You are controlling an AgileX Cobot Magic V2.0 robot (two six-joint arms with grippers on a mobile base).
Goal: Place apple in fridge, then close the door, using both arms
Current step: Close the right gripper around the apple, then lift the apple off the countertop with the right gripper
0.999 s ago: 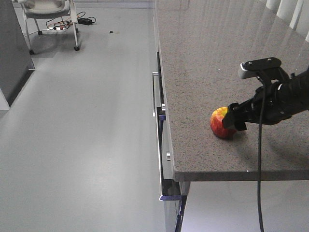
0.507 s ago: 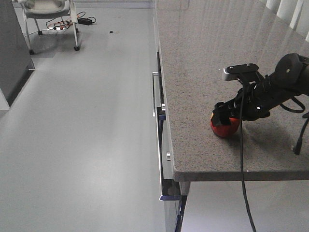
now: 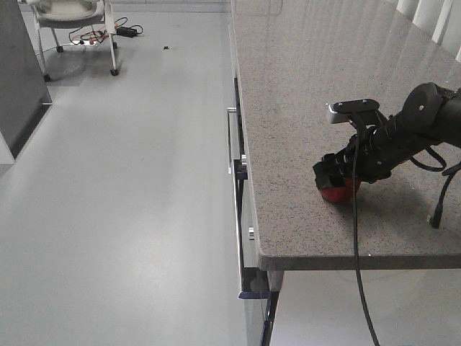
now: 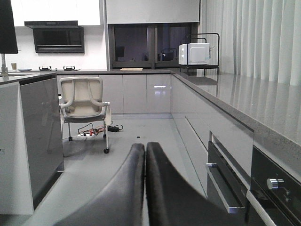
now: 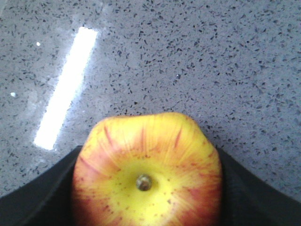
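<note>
— Where is the apple (image 5: 146,174) sitting?
— It is sitting on the desk (image 3: 302,108), near its front edge; the right end effector (image 3: 333,176) is clamping both its sides.
— And the left end effector (image 4: 145,147)?
— It is hanging beside the desk, fingers pressing together, gripping nothing.

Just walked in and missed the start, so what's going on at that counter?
The robot's right hand is down over the apple, which sits on the grey stone counter near its front edge. In the right wrist view its dark fingers lie against both sides of the apple; whether they are squeezing yet cannot be told. The left hand is shut and empty, pointing out over the kitchen floor.
</note>
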